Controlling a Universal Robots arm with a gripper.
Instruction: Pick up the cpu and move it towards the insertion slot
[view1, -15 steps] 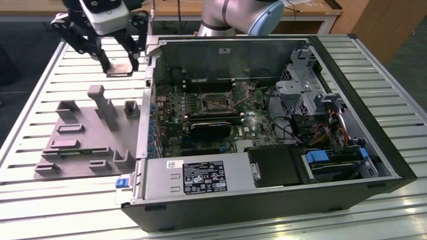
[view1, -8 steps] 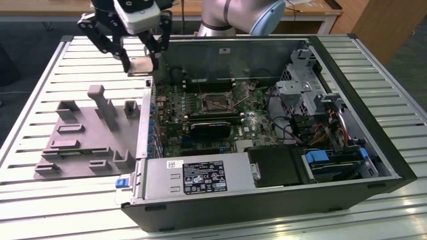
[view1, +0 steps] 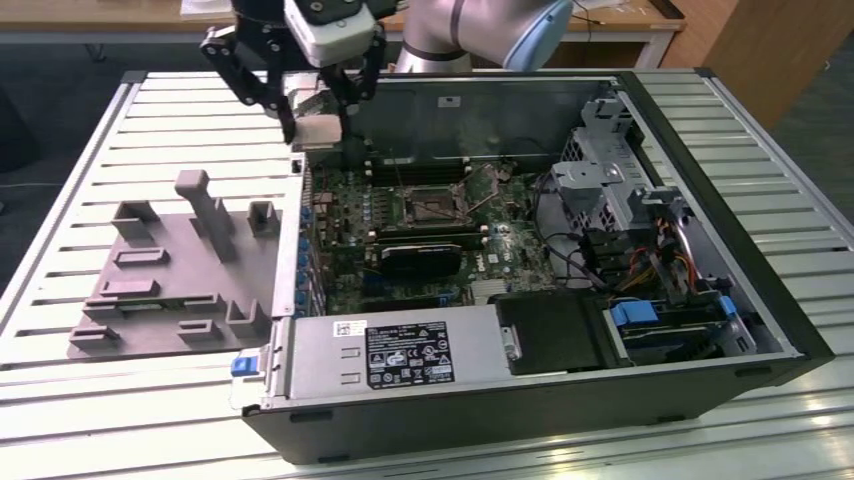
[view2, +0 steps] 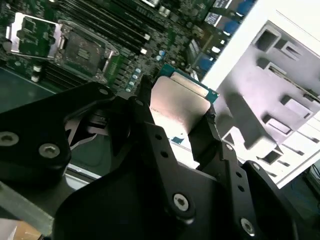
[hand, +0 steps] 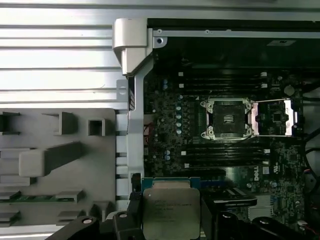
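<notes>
Above the open computer case (view1: 641, 300), the gripper (hand: 172, 220) clamps the cpu (hand: 170, 212) by its edges, well short of the insertion slot (hand: 227, 119).

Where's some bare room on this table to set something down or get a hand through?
Bare slatted table lies between the grey fixture and the far edge, and along the near edge below the computer case. Inside the case it is crowded around the insertion slot. The gripper holds the cpu over the case's wall at the exterior view's left.

workshop bench, slatted table (view1: 80, 180), open computer case (view1: 721, 330)
</notes>
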